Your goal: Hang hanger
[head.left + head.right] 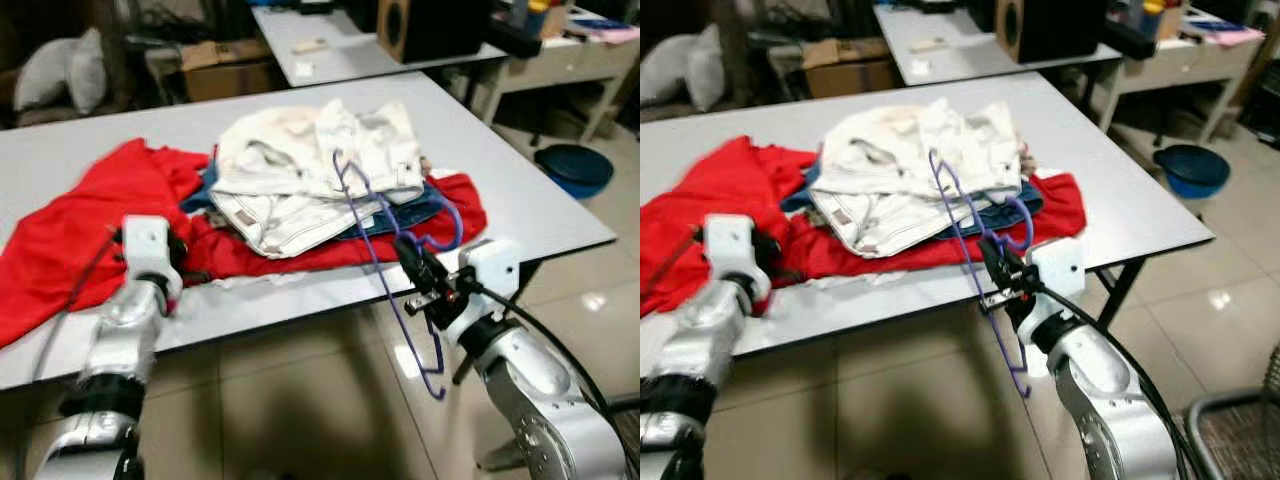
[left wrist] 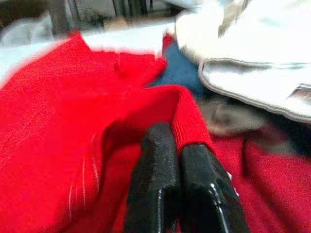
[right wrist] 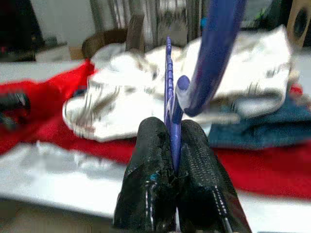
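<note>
A purple hanger (image 3: 216,43) is held at the table's front edge, its frame tilted and hanging below the tabletop. My right gripper (image 1: 412,256) is shut on its thin bar, seen close up in the right wrist view (image 3: 172,127). To the left, my left gripper (image 2: 177,141) is shut on a fold of the red garment (image 1: 90,220), which is spread over the left of the table. A white garment (image 1: 310,170) lies crumpled on top of the pile, with blue denim (image 1: 425,205) under it.
The grey table (image 1: 530,190) ends close to my right arm, with tiled floor below. A blue basin (image 1: 573,168) sits on the floor at the right. Behind are a second table (image 1: 340,55), a cardboard box (image 1: 225,60) and a speaker (image 1: 430,25).
</note>
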`<state>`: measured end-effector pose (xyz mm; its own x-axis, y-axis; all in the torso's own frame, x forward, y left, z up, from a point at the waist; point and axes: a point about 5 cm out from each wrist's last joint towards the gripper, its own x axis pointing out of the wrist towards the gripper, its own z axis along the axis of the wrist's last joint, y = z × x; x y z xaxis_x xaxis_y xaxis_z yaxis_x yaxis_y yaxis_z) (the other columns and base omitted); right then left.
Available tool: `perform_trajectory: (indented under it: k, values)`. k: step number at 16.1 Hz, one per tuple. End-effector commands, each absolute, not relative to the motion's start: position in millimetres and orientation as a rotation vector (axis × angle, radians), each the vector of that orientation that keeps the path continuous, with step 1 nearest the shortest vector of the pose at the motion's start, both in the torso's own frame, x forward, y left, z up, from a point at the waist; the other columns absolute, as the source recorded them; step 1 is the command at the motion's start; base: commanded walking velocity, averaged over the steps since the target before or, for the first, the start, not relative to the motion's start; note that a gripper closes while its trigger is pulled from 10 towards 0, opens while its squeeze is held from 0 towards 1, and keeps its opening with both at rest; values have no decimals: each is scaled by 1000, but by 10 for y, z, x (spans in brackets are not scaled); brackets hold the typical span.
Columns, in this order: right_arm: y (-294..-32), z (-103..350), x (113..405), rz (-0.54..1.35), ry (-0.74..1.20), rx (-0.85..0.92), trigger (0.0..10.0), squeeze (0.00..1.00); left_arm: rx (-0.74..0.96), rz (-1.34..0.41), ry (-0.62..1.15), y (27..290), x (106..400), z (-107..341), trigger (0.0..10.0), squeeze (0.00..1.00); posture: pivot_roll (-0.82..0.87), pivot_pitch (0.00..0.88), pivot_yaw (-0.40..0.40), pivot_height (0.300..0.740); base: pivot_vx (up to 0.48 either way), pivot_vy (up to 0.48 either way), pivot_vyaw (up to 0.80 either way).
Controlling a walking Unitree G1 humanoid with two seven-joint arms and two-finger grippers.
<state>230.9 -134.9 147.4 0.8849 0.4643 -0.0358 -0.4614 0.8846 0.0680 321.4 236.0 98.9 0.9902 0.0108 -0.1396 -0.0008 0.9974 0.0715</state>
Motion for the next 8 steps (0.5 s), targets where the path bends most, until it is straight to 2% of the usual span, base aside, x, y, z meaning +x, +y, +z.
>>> perform_trajectory:
  k: [1, 2, 4, 8]
  values:
    - [-1379, 1404, 2295, 474, 96, 65, 10000, 0, 70, -36, 202, 2229, 3174, 900, 10000, 0, -72, 0, 98, 740, 0, 0, 0]
    - [-1427, 1332, 2303, 432, 134, 54, 10000, 0, 111, -70, 226, 2133, 3162, 855, 10000, 0, -69, 0, 106, 740, 0, 0, 0]
    - [-1520, 1136, 2365, 320, 256, 5, 10000, 0, 108, -131, 156, 1972, 3220, 941, 10000, 0, -69, 0, 114, 740, 0, 0, 0]
    - [-1610, 1196, 2466, 257, 199, -89, 10000, 0, 32, -188, 134, 1749, 3227, 1109, 10000, 0, -34, 0, 96, 740, -397, 0, 0]
